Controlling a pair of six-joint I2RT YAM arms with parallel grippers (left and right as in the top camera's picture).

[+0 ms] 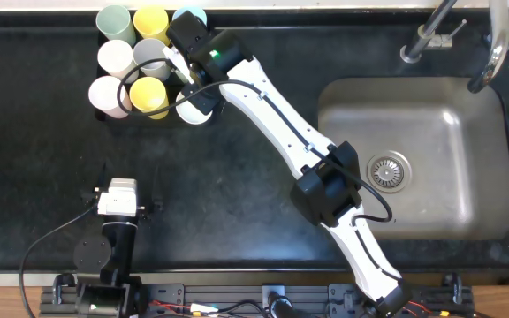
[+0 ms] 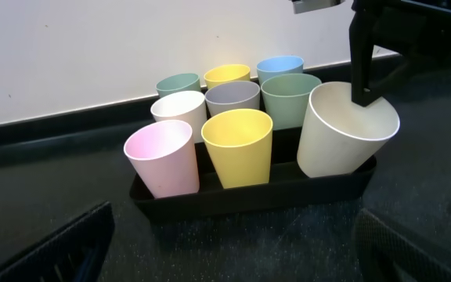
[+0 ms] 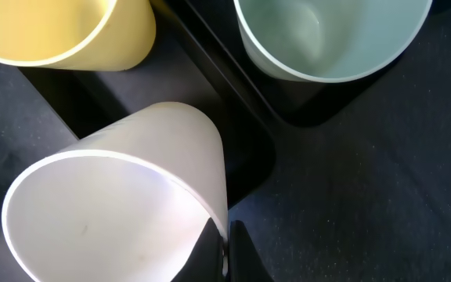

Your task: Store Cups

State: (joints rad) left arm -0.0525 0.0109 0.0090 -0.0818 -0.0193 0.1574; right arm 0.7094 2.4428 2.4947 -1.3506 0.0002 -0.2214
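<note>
Cream cup (image 2: 339,137) tilted at tray (image 2: 249,202) edge, pincer (image 3: 225,252) clamped

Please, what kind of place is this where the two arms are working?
Most likely a kitchen counter: a steel sink with a faucet is set into a dark countertop, and a black tray of plastic cups stands by the wall.

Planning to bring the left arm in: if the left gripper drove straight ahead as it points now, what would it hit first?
Most likely the black tray's front cups, about where the pink cup and yellow cup stand; only bare counter lies before them. Depth is hard to judge.
</note>
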